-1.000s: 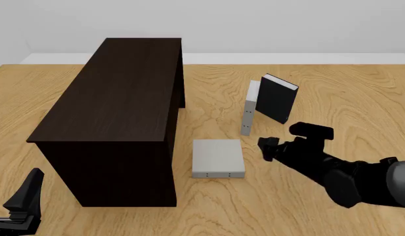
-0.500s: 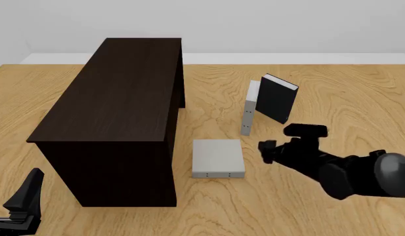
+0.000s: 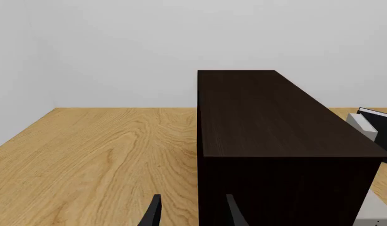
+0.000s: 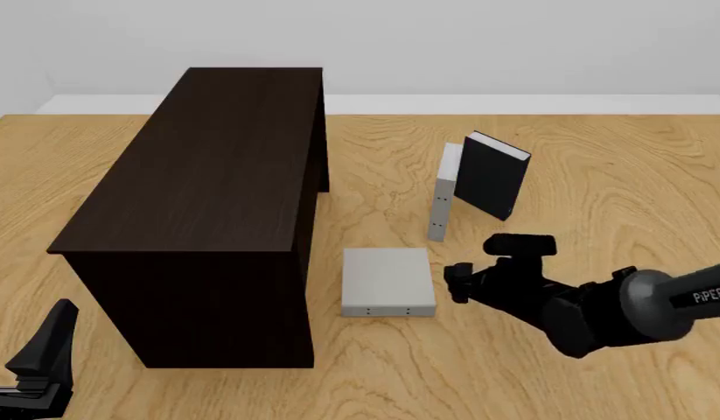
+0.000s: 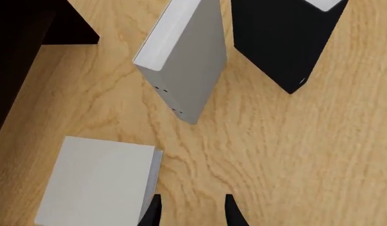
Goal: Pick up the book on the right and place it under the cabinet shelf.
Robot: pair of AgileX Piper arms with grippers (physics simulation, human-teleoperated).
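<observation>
The book (image 4: 387, 278) lies flat on the table just right of the cabinet shelf (image 4: 208, 175), a light-grey hardcover with tiny dark dots on its near edge. My right gripper (image 4: 456, 282) hovers low beside the book's right edge, open, with nothing between its fingers. In the right wrist view the book (image 5: 96, 181) lies just beside one of the fingertips (image 5: 152, 212) of the right gripper (image 5: 191, 214), and only bare wood shows in the gap. My left gripper (image 4: 47, 363) rests at the near left corner, open and empty; it faces the cabinet shelf (image 3: 275, 122).
A slim pale grey book (image 4: 440, 206) stands upright behind the flat one, and a black book (image 4: 492, 175) stands just right of it. Both appear in the right wrist view, slim grey book (image 5: 187, 61) and black book (image 5: 284, 37). The table's back edge meets a white wall.
My right gripper has moved left and a little lower, closing in on the flat grey book's right edge. The left arm and the books have not moved.
</observation>
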